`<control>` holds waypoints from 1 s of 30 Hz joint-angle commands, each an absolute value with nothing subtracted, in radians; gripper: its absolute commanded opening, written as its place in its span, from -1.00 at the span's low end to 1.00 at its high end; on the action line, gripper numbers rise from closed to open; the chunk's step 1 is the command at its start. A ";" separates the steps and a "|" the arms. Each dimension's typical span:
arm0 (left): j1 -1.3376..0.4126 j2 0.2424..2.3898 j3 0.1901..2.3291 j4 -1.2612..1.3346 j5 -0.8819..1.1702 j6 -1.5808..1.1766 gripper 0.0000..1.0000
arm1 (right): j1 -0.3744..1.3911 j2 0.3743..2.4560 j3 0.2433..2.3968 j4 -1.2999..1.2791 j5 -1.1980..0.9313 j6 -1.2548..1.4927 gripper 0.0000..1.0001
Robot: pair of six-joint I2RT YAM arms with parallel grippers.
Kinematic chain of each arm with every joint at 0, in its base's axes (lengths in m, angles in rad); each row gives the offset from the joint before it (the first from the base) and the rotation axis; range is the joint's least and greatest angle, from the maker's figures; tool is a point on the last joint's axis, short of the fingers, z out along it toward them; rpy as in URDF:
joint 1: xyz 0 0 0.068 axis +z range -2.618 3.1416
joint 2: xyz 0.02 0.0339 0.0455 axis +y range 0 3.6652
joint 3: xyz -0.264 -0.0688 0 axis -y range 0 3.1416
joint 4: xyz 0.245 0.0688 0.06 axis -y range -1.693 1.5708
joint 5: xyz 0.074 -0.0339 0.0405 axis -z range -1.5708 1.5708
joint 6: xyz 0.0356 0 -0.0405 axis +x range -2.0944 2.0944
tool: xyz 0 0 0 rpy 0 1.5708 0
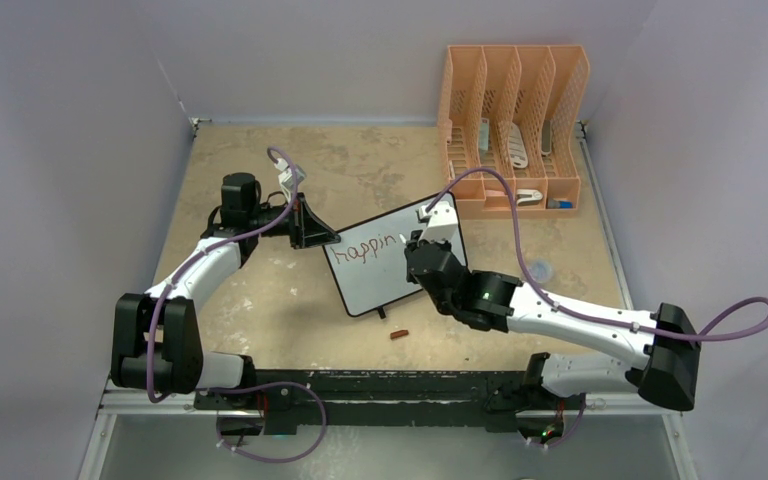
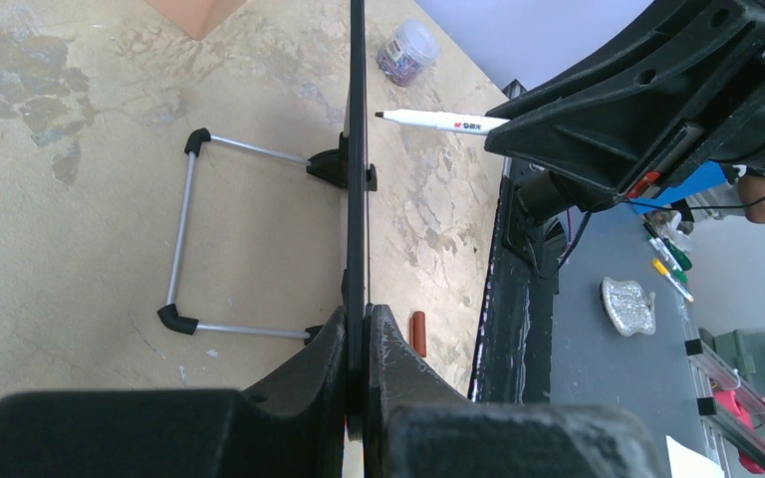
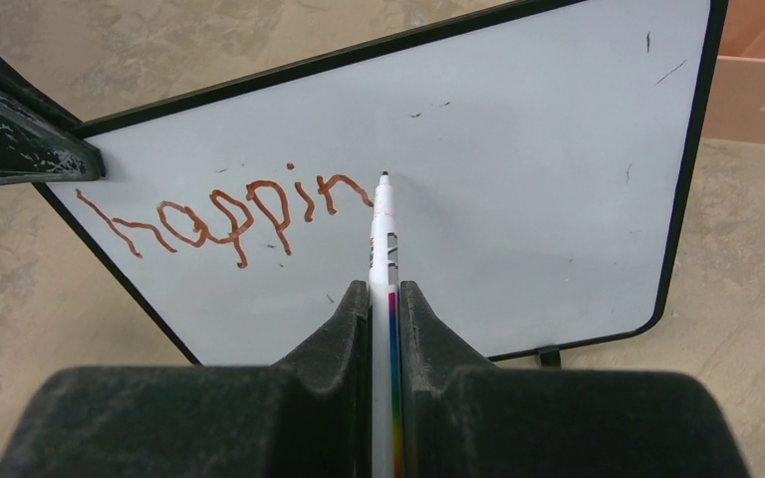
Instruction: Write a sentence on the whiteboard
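The whiteboard [image 1: 375, 282] stands tilted on the table, and it appears edge-on in the left wrist view [image 2: 357, 149]. Red-brown lettering [image 3: 229, 214] on it reads "happin" [image 1: 365, 247]. My left gripper [image 2: 357, 314] is shut on the board's black frame at its upper left corner [image 1: 322, 238]. My right gripper [image 3: 384, 289] is shut on a white marker [image 3: 383, 234] with a rainbow stripe. The marker tip sits at the board surface just right of the last "n"; whether it touches is unclear. From the left wrist the marker [image 2: 438, 120] points at the board face.
A red-brown marker cap [image 1: 399, 334] lies on the table in front of the board. The board's wire stand [image 2: 184, 234] reaches out behind it. An orange file organizer [image 1: 513, 120] stands at the back right. A small clear jar [image 2: 405, 52] sits right of the board.
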State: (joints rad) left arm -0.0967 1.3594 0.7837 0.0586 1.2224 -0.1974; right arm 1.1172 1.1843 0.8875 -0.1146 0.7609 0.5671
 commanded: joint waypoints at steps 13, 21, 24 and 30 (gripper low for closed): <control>-0.119 1.380 0.791 0.015 1.215 -0.161 -1.00 | 1.099 1.205 0.888 -0.059 0.717 0.545 -1.00; -0.118 1.381 0.790 0.014 1.215 -0.161 -1.00 | 1.086 1.211 0.883 -0.065 0.718 0.548 -1.00; -0.119 1.379 0.789 0.014 1.216 -0.161 -1.00 | 1.079 1.212 0.881 -0.071 0.719 0.550 -1.00; -0.119 1.380 0.790 0.014 1.216 -0.161 -1.00 | 1.074 1.207 0.886 -0.090 0.736 0.553 -1.00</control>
State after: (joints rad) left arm -0.0967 1.3602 0.7837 0.0582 1.2194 -0.1974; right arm 1.0912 1.2098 0.8852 -0.0959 0.7071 0.5568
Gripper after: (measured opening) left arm 0.034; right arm 0.120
